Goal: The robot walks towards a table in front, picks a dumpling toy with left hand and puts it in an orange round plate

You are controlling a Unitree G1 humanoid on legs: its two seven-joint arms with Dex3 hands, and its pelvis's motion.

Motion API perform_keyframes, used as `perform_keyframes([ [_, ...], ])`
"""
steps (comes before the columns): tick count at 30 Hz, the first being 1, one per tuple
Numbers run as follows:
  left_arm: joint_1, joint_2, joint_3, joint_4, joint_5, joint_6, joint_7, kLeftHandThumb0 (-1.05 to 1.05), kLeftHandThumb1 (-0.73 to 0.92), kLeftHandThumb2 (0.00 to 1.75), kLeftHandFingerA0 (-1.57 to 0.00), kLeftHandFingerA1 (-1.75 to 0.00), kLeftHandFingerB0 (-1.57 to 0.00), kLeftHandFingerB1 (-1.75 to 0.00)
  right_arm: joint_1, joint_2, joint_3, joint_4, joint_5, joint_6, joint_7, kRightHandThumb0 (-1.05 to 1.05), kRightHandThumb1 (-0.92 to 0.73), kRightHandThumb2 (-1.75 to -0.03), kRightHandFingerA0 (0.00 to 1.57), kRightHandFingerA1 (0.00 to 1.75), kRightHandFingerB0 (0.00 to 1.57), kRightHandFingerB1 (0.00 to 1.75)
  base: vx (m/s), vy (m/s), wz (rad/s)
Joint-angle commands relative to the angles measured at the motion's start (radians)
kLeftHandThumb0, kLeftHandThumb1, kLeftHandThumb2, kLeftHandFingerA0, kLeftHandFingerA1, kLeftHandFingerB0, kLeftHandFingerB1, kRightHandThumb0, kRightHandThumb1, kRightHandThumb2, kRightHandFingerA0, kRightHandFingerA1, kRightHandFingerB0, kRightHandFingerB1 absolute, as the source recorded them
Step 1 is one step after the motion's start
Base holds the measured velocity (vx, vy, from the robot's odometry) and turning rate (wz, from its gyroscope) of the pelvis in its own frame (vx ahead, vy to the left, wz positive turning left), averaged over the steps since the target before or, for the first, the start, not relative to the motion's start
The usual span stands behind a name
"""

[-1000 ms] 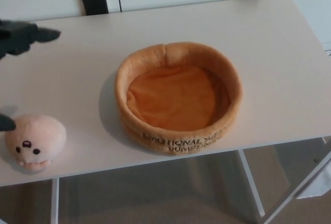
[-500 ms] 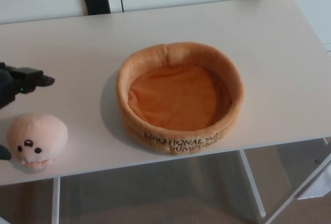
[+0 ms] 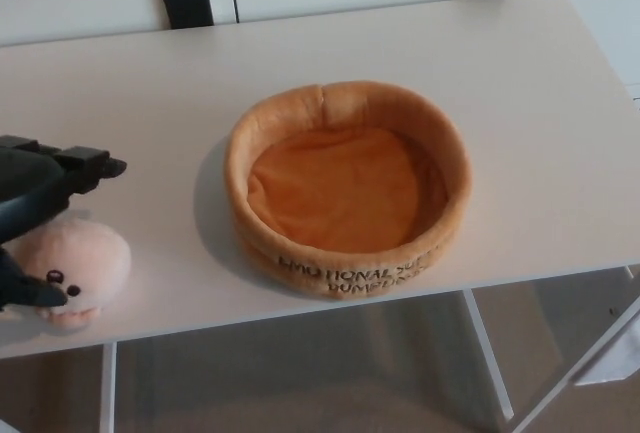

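A pale pink dumpling toy (image 3: 75,263) with a small face lies on the white table (image 3: 150,93) near its front left corner. My left hand (image 3: 35,218) comes in from the left edge and sits over the toy. One finger reaches past the toy's far side and the thumb lies in front of its face, both apart and not clamped. The orange round plush plate (image 3: 346,188) stands mid-table, right of the toy, with nothing inside. My right hand does not show.
The table's front edge runs just below the toy and the plate. White cabinet fronts with two black brackets (image 3: 188,5) line the far side. Floor and white table legs (image 3: 487,353) show below.
My left hand has dropped from above the table's far left down onto the toy, its fingers now straddling it. The toy and plate have stayed put.
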Motion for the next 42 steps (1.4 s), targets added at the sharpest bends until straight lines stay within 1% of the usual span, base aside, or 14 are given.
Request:
perform_keyframes([
  [1,-0.016,-0.056,-0.008,0.053,0.103,-0.042,0.114,-0.52,0.34,0.75,0.0,-0.26,0.0,-0.28,-0.001,-0.015,-0.003,-0.001,0.008,0.002,0.002,-0.3,-0.48,-0.56,0.9,0.56,0.54,0.39,0.0,0.0,0.0],
  [3,-0.019,-0.071,-0.009,0.063,0.111,-0.042,0.12,-0.52,0.34,0.75,-0.01,-0.25,-0.01,-0.28,0.004,-0.016,-0.001,-0.012,0.007,-0.005,0.002,-0.31,-0.48,-0.56,0.9,0.59,0.55,0.4,0.0,0.0,0.0],
  [7,-0.032,-0.092,-0.022,0.095,0.14,-0.047,0.125,-0.54,0.34,0.76,0.0,-0.25,0.0,-0.29,0.003,-0.018,0.0,-0.006,0.005,-0.006,0.003,-0.31,-0.49,-0.56,0.88,0.55,0.54,0.39,0.0,0.0,0.0],
  [11,-0.044,-0.097,-0.039,0.109,0.151,-0.035,0.072,-0.56,0.35,0.76,0.0,-0.2,0.0,-0.25,0.003,-0.018,0.003,-0.003,0.002,-0.012,0.003,-0.32,-0.48,-0.55,0.9,0.55,0.54,0.39,0.0,0.0,0.0],
  [23,-0.078,-0.096,-0.077,0.139,0.182,-0.018,-0.012,-0.53,0.33,0.77,0.0,-0.27,0.0,-0.28,-0.009,-0.022,0.003,-0.001,0.003,-0.003,0.008,-0.32,-0.49,-0.56,0.89,0.55,0.52,0.39,0.0,0.0,0.0],
  [24,-0.079,-0.094,-0.079,0.134,0.187,-0.009,-0.029,-0.65,0.32,0.65,-0.04,-0.21,-0.03,-0.23,-0.01,-0.022,0.003,0.0,0.003,-0.003,0.008,-0.31,-0.48,-0.55,0.87,0.54,0.53,0.39,0.0,0.0,0.0],
  [25,-0.08,-0.092,-0.082,0.127,0.191,0.002,-0.046,-0.65,0.32,0.65,-0.04,-0.21,-0.03,-0.23,-0.011,-0.021,0.001,0.001,0.006,-0.001,0.008,-0.31,-0.48,-0.55,0.87,0.54,0.53,0.39,0.0,0.0,0.0],
  [26,-0.081,-0.092,-0.082,0.124,0.187,0.008,-0.063,-0.53,0.33,0.76,0.0,-0.25,0.0,-0.27,-0.011,-0.021,0.002,0.001,0.005,-0.001,0.007,-0.31,-0.49,-0.56,0.88,0.55,0.53,0.39,0.0,0.0,0.0],
  [28,-0.085,-0.093,-0.088,0.123,0.193,0.012,-0.082,-0.54,0.33,0.77,0.0,-0.24,0.0,-0.27,-0.005,-0.022,0.001,-0.005,0.007,-0.006,0.008,-0.31,-0.49,-0.56,0.87,0.54,0.53,0.39,0.0,0.0,0.0],
  [29,-0.083,-0.093,-0.089,0.121,0.193,0.017,-0.094,-0.54,0.33,0.77,0.0,-0.24,0.0,-0.27,0.001,-0.022,-0.002,-0.017,0.012,-0.011,0.015,-0.33,-0.49,-0.56,0.89,0.6,0.53,0.39,0.0,0.0,0.0],
  [31,-0.079,-0.09,-0.089,0.115,0.195,0.022,-0.107,-0.53,0.33,0.77,0.0,-0.25,0.0,-0.28,0.001,-0.02,-0.005,-0.019,0.016,-0.007,0.018,-0.32,-0.49,-0.56,0.88,0.57,0.52,0.39,0.0,0.0,0.0],
  [34,-0.079,-0.088,-0.093,0.115,0.203,0.018,-0.12,-0.54,0.33,0.77,0.0,-0.26,0.0,-0.27,0.001,-0.021,0.0,-0.015,0.009,-0.01,0.017,-0.32,-0.5,-0.56,0.9,0.61,0.53,0.39,0.0,0.0,0.0],
  [38,-0.091,-0.089,-0.098,0.119,0.213,0.019,-0.148,-0.55,0.34,0.77,0.0,-0.26,0.0,-0.27,-0.017,-0.017,0.005,-0.006,0.004,0.004,0.013,-0.33,-0.51,-0.55,0.92,0.61,0.52,0.38,0.0,0.0,0.0],
  [42,-0.081,-0.098,-0.112,0.11,0.224,0.04,-0.18,-0.54,0.34,0.77,0.0,-0.27,0.0,-0.27,-0.014,-0.015,0.001,-0.005,0.01,0.012,0.014,-0.31,-0.49,-0.56,0.88,0.57,0.52,0.39,0.0,0.0,0.0],
])
